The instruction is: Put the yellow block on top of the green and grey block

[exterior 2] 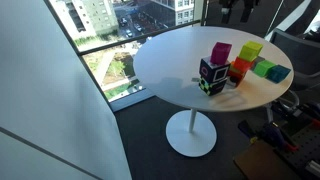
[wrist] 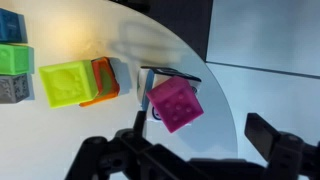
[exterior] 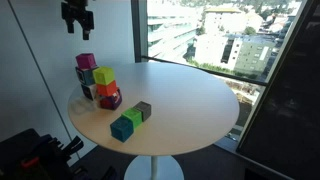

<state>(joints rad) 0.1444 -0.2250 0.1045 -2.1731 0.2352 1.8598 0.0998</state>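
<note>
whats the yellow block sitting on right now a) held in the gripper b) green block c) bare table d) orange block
d: in an exterior view the yellow block sits on top of the orange block in the stack, apart from the green block and grey block lying on the table.

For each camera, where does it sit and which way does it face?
An exterior view: raised beside the table, facing the window; the pincer hangs high above the blocks.
An exterior view: high up, window on its left, looking down at the table; the pincer's fingers show at the top edge.
Wrist view: on the wrist, looking down; the open pincer frames the bottom edge.
Shared: all three show the yellow block.
</note>
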